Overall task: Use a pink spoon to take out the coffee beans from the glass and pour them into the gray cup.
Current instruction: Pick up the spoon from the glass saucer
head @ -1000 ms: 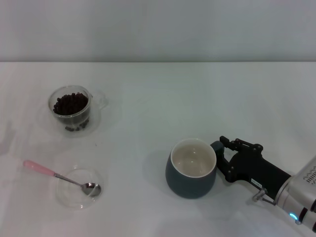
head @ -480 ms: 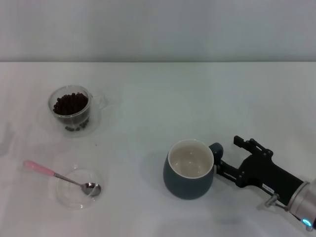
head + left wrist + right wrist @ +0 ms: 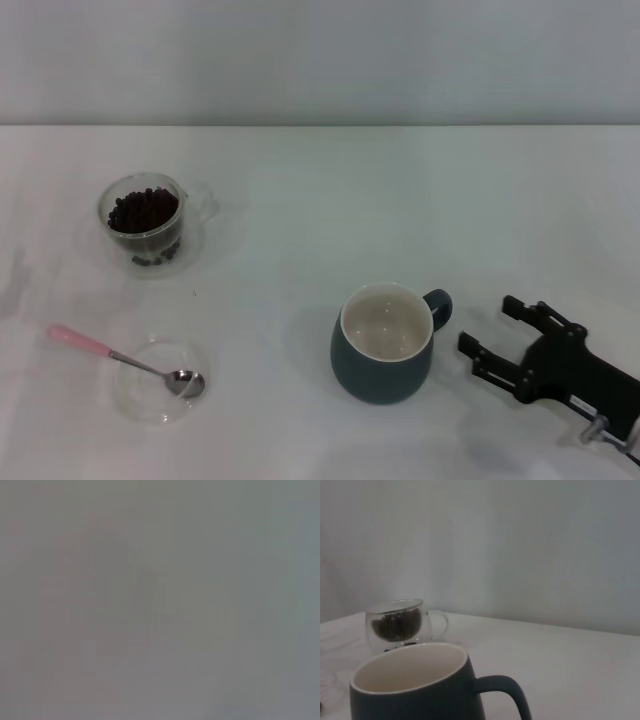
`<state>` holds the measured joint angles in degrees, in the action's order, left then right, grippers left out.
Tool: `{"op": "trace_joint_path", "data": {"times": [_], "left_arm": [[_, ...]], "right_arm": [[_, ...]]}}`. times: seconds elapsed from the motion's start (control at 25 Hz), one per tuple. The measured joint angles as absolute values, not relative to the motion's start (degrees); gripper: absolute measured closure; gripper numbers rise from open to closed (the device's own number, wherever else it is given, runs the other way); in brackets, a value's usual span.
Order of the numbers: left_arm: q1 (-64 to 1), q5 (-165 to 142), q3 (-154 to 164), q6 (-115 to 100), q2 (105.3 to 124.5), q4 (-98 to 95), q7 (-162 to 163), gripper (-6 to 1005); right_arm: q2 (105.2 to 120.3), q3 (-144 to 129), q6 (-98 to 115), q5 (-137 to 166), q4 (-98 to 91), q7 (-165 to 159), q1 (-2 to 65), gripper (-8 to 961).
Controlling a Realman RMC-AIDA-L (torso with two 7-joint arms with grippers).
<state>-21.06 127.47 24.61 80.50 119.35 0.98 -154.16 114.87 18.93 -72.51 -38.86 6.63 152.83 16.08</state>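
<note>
On a white bench [image 3: 330, 190], the right end effector [image 3: 502, 335] sits low at the near right corner, its two black fingers [image 3: 487, 358] spread apart and holding nothing, their tips pointing toward the gray cup [image 3: 384, 342] but clear of it. The cup stands upright just beside those fingertips, its loop handle turned toward the end effector and its cream-white inside showing bare.

Well apart from it, at the far left of the bench, the glass [image 3: 147, 218] stands upright, its side handle facing right, heaped with the coffee beans [image 3: 143, 209]; a few more beans show dark near the glass's base. The pink spoon [image 3: 120, 357] lies near the left front edge, between the glass and the robot, its pale handle pointing left and away and its shiny bowl resting inside a shallow clear dish [image 3: 160, 381]. A small dark speck lies on the bench between the glass and the dish.

From the right wrist, the gray cup [image 3: 417, 687] fills the foreground with its handle sweeping toward the camera, while the glass [image 3: 396, 625] and its beans [image 3: 395, 624] stand beyond it against a plain pale wall [image 3: 520, 545]. The left wrist view is a uniform grey haze that shows nothing recognisable, and the left end effector appears in no view, so whether it is open or closed cannot be told.
</note>
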Motion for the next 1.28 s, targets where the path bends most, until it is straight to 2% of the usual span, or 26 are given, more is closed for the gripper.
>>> {"op": "trace_joint_path", "data": {"times": [0.56, 0.92, 1.28], "left_arm": [[-18.4, 127.2, 25.0, 82.2, 119.31, 3.2, -151.9, 107], [-11.6, 118.7, 25.2, 78.6, 118.53, -2.5, -109.6, 107], [-12.8, 96.1, 25.1, 75.5, 115.85, -8.1, -88.5, 108]], "right_arm": [[114.79, 22.4, -80.2, -47.2, -4.1, 146.7, 13.6, 76], [114.91, 23.6, -79.5, -61.1, -2.6, 150.8, 17.5, 76], [114.87, 23.7, -74.1, -61.9, -3.5, 151.1, 23.4, 76]]}}
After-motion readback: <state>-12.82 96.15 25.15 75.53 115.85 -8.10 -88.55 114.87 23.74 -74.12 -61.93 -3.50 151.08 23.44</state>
